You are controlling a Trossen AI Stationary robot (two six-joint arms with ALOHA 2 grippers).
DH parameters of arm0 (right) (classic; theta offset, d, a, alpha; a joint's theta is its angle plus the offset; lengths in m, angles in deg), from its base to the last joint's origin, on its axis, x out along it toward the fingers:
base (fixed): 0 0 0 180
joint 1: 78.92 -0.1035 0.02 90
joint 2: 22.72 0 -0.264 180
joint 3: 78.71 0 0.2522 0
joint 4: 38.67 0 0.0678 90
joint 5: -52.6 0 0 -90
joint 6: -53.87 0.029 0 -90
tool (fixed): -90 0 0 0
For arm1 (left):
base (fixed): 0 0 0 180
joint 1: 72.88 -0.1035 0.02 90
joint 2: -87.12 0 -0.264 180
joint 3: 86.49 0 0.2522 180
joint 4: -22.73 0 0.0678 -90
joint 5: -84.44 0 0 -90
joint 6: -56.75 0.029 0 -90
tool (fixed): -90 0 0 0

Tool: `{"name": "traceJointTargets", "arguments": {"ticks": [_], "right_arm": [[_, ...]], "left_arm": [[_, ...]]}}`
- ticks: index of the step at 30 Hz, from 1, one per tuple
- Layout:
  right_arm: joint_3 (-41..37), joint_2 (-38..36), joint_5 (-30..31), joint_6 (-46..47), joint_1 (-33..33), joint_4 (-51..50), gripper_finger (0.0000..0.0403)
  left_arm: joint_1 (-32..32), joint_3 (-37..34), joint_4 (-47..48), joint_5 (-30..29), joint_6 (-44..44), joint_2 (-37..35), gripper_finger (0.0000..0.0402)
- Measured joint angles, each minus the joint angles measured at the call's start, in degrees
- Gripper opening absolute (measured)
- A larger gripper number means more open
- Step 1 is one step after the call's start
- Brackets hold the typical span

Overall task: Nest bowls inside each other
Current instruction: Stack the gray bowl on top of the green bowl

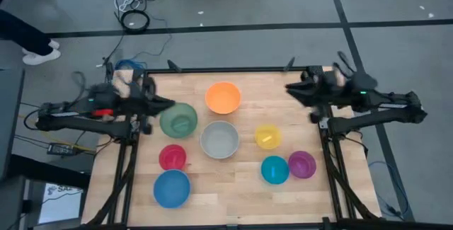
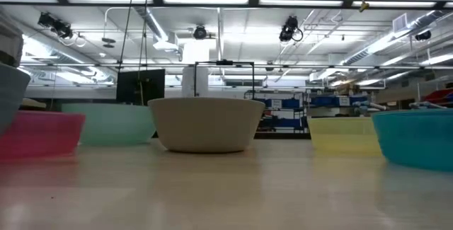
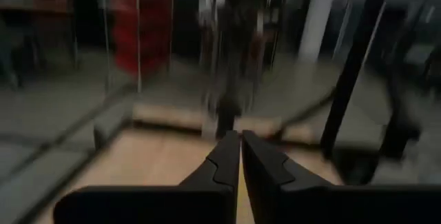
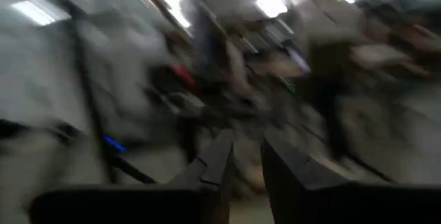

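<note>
in the low view, red bowl [image 2: 39,132] cut off, teal bowl [image 2: 417,136] cropped

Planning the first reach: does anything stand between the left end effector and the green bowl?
Nothing visible does. The left end effector is high above the table, with no other bowl between it and the green bowl.

All eight bowls are laid out separately on the wooden table [image 1: 248,202], nothing nested. The orange bowl [image 1: 223,97] is seen at the far middle, with the green bowl [image 1: 178,120], grey bowl [image 1: 219,139] and yellow bowl [image 1: 267,136] in a row below it. Red bowl [image 1: 172,157], blue bowl [image 1: 172,188], teal bowl [image 1: 274,169] and purple bowl [image 1: 302,164] are nearest. The left gripper [image 1: 164,103] is moving high above the table; the right gripper [image 1: 291,88] is also moving, over the far right corner.
</note>
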Motion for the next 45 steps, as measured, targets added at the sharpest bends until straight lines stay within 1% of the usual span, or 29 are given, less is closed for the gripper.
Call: {"name": "traceJointTargets", "arguments": {"ticks": [3, 5, 6, 8, 10, 13, 15, 18, 20, 22, 25, 28, 31, 35, 39, 41, 45], "right_arm": [[5.3, 6.2, 10.9, -2.2, -0.5, -12.4, 0.0075], [8.6, 10.7, 15.5, -3.3, -1.2, -20.7, 0.0075], [10.0, 13.0, 16.6, -3.4, -1.6, -23.3, 0.0075], [12.0, 17.4, 17.3, -3.6, -2.2, -25.4, 0.0078], [13.7, 21.0, 16.7, -5.4, -3.0, -25.4, 0.0085], [15.8, 26.0, 16.4, -7.5, -3.7, -25.9, 0.0106], [17.0, 29.2, 16.7, -7.6, -3.8, -26.7, 0.0122], [19.0, 33.3, 19.0, -7.3, -3.7, -29.0, 0.0145], [20.0, 35.8, 20.9, -7.2, -3.7, -30.6, 0.0158], [21.0, 38.0, 21.9, -7.2, -3.7, -33.0, 0.0167], [22.7, 40.3, 22.0, -6.1, -3.7, -36.1, 0.0173], [24.4, 42.0, 22.0, -3.5, -4.0, -39.2, 0.0173], [25.0, 42.6, 22.1, -1.6, -4.6, -41.1, 0.0172], [25.0, 43.1, 22.2, 1.3, -5.3, -43.5, 0.0172], [25.0, 44.3, 22.2, 5.7, -5.3, -45.5, 0.0172], [25.0, 45.2, 20.9, 8.2, -5.1, -45.5, 0.0172], [25.0, 48.6, 16.2, 13.9, -4.6, -45.5, 0.0172]], "left_arm": [[0.0, 0.8, 4.8, 0.3, -0.4, 6.8, 0.0045], [0.0, 3.0, 9.0, 0.4, -2.2, 10.8, 0.0061], [0.0, 4.3, 11.9, 0.4, -2.9, 12.6, 0.007], [0.3, 7.1, 17.2, 0.4, -4.2, 16.4, 0.009], [1.0, 10.1, 21.6, 0.4, -4.3, 19.5, 0.0109], [1.6, 15.6, 29.2, -0.2, -5.3, 23.6, 0.0133], [2.3, 18.5, 36.1, -0.5, -5.9, 26.1, 0.0145], [3.1, 22.4, 45.0, -0.9, -7.2, 29.4, 0.0152], [3.5, 24.0, 52.1, -3.2, -8.3, 31.1, 0.0152], [3.4, 24.5, 57.5, -5.4, -8.4, 32.5, 0.0151], [3.4, 24.4, 64.2, -6.0, -7.6, 34.1, 0.0149], [4.3, 24.4, 66.4, -5.1, -3.7, 34.9, 0.0147], [5.4, 24.5, 64.9, -4.5, 0.1, 35.0, 0.0146], [6.5, 23.9, 63.1, -5.3, 2.0, 34.9, 0.0146], [6.9, 21.9, 61.5, -6.3, 2.3, 34.9, 0.0146], [6.9, 20.9, 60.6, -6.6, 2.2, 34.9, 0.0146], [7.0, 19.1, 58.4, -6.7, 1.9, 34.9, 0.0146]]}}
